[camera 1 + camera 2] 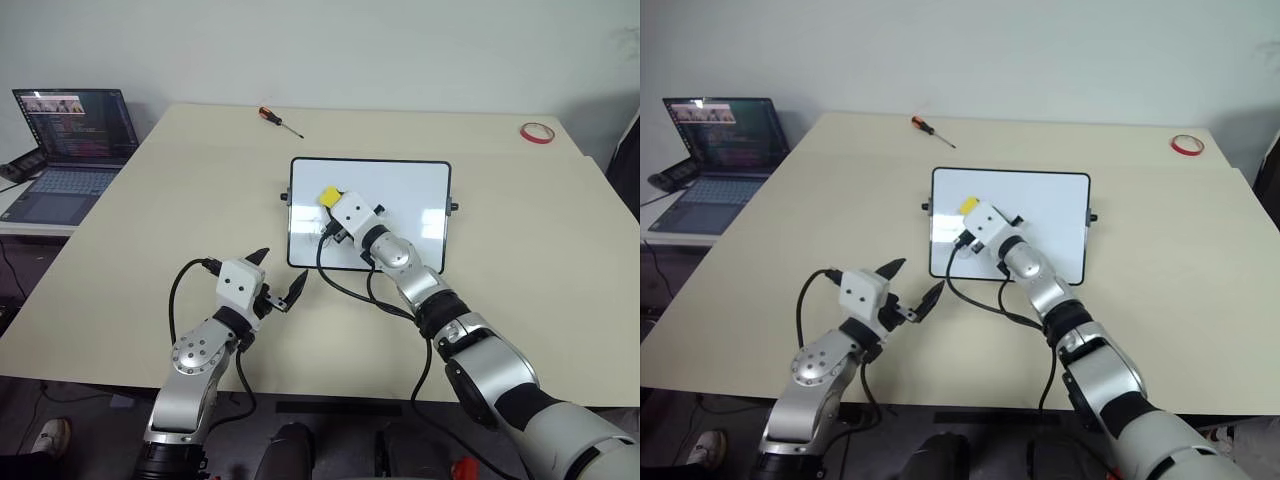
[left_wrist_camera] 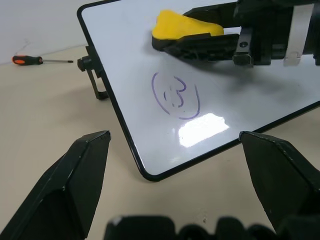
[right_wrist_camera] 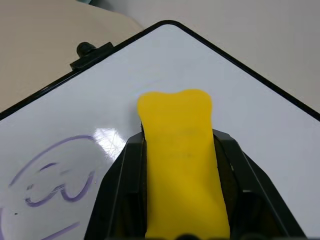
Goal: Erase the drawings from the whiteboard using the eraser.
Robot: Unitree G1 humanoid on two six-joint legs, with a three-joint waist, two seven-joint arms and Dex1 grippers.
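Note:
The whiteboard (image 1: 410,190) lies flat in the middle of the table, black-framed with small knobs on its short sides. My right gripper (image 1: 330,202) reaches over the board's left part and is shut on the yellow eraser (image 1: 328,195), whose dark underside faces the board; I cannot tell whether it touches. One of the drawings, a blue circled squiggle (image 2: 176,95), sits on the board just nearer to me than the eraser (image 3: 180,150). My left gripper (image 1: 283,267) hovers open and empty off the board's near left corner.
An open laptop (image 1: 70,150) stands on a side table at the far left. A red-handled screwdriver (image 1: 280,120) lies at the far edge of the table, and a red tape ring (image 1: 537,132) at the far right corner.

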